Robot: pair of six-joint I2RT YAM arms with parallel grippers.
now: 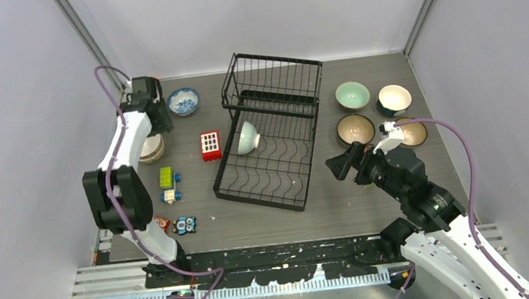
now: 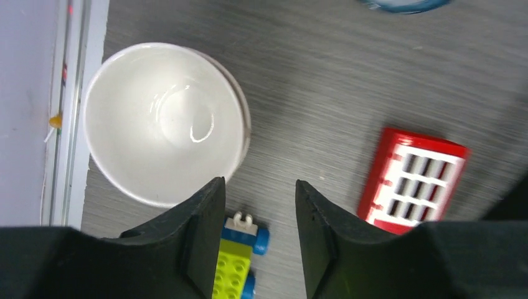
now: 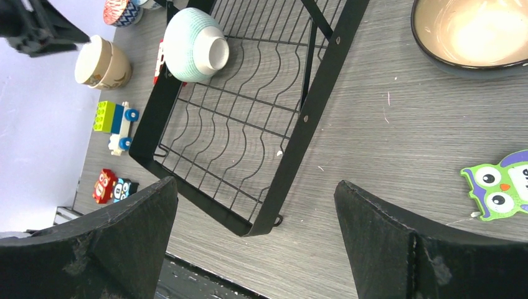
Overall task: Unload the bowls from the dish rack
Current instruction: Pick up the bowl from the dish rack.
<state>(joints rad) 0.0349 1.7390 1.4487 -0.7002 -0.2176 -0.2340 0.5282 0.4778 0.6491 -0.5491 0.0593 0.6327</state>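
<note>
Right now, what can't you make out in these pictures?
- Top view: the left arm covers part of the cream bowl.
- Top view: the right arm covers part of the far-right tan bowl.
- Left wrist view: the top edge cuts off the blue bowl.
- Right wrist view: the right edge cuts off the owl toy.
</note>
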